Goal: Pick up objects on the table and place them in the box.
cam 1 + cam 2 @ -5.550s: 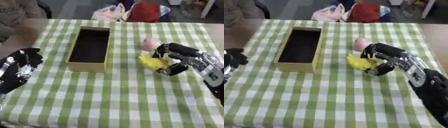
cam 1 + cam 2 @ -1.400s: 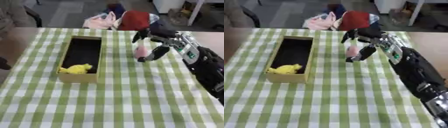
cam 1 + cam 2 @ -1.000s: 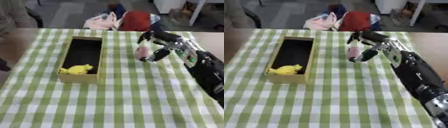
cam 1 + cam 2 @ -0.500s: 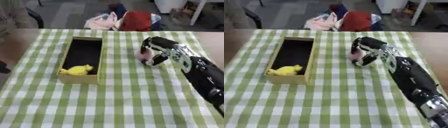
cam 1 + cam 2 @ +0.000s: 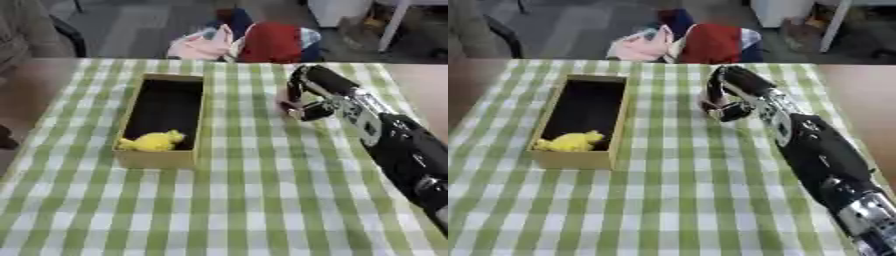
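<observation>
Right hand [image 5: 304, 97] curls around a small pink object [image 5: 285, 100], apparently upright, on the bench [image 5: 262, 200]. Yellow toy [image 5: 153, 141] lies crosswise in the box [image 5: 140, 100].

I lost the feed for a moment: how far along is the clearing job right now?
Done: the yellow toy lies in the near end of the box. In hand: the right hand is curled down around the pink object, which sits on the checked tablecloth to the right of the box and is mostly hidden by the fingers. Left: lifting it and setting it in the box. The left hand is barely in view.
</observation>
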Controlling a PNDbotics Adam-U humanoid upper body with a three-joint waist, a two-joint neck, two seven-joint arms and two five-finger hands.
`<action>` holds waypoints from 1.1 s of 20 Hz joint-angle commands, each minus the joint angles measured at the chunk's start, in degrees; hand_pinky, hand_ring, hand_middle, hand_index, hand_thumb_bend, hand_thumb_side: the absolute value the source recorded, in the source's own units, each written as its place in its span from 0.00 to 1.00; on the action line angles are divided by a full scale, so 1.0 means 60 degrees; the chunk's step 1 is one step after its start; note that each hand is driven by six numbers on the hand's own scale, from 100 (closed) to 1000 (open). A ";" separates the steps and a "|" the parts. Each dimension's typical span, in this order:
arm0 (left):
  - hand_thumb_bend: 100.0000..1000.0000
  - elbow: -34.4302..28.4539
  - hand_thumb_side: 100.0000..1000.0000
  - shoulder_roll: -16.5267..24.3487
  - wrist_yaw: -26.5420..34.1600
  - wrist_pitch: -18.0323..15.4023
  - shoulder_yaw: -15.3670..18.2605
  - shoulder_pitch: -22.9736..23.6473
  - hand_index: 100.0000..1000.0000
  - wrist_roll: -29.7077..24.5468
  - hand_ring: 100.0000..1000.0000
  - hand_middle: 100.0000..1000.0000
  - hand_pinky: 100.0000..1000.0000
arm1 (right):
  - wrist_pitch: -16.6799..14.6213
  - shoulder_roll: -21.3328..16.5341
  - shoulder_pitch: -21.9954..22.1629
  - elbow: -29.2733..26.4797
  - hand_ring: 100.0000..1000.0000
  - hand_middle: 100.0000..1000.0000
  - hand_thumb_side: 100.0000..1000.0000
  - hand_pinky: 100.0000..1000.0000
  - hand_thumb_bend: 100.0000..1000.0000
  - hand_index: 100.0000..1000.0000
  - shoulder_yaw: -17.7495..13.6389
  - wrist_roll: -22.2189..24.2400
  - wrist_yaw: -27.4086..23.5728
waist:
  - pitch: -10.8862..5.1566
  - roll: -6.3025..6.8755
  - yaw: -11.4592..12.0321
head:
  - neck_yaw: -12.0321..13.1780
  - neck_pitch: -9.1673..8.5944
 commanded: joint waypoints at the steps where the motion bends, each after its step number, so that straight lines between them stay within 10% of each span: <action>1: 0.04 -0.0145 0.50 0.0142 0.0029 -0.0022 0.0034 -0.0112 0.78 0.0007 0.58 0.57 0.64 | 0.0045 -0.0209 -0.0346 -0.0672 0.47 0.21 0.00 0.34 0.04 0.31 0.0101 -0.0100 -0.0701 | -0.0187 -0.0011 0.0024 | -0.0006 -0.0078; 11: 0.06 -0.0225 0.49 0.0195 0.0310 -0.0047 -0.0056 -0.0184 0.78 -0.0085 0.58 0.57 0.64 | 0.0212 0.0532 -0.1267 -0.1397 0.49 0.22 0.00 0.36 0.00 0.32 0.0588 0.1209 -0.2368 | -0.0338 -0.0114 0.0445 | -0.0185 -0.0021; 14: 0.06 -0.0206 0.49 0.0147 0.0390 -0.0030 -0.0092 -0.0218 0.78 -0.0093 0.58 0.57 0.63 | 0.0115 0.0992 -0.1466 -0.1178 0.50 0.23 0.00 0.36 0.00 0.33 0.0699 0.1614 -0.2302 | -0.0326 -0.0108 0.0592 | -0.0255 -0.0027; 15: 0.07 -0.0208 0.49 0.0129 0.0418 -0.0027 -0.0101 -0.0234 0.78 -0.0089 0.58 0.57 0.63 | 0.0054 0.1141 -0.1502 -0.1101 0.50 0.23 0.00 0.37 0.15 0.33 0.0741 0.1719 -0.2220 | -0.0315 -0.0102 0.0634 | -0.0273 -0.0024; 16: 0.07 -0.0212 0.50 0.0112 0.0446 -0.0024 -0.0109 -0.0251 0.78 -0.0085 0.58 0.57 0.63 | -0.0013 0.1281 -0.1530 -0.1012 0.50 0.24 0.00 0.37 0.00 0.33 0.0775 0.1804 -0.2098 | -0.0304 -0.0096 0.0669 | -0.0288 -0.0024; 22: 0.07 -0.0218 0.50 0.0020 0.0529 0.0017 -0.0143 -0.0289 0.78 -0.0060 0.58 0.57 0.63 | -0.0519 0.2032 -0.1515 -0.0435 0.52 0.27 0.00 0.40 0.03 0.38 0.0924 0.1919 -0.1007 | -0.0238 -0.0041 0.0816 | -0.0373 0.0004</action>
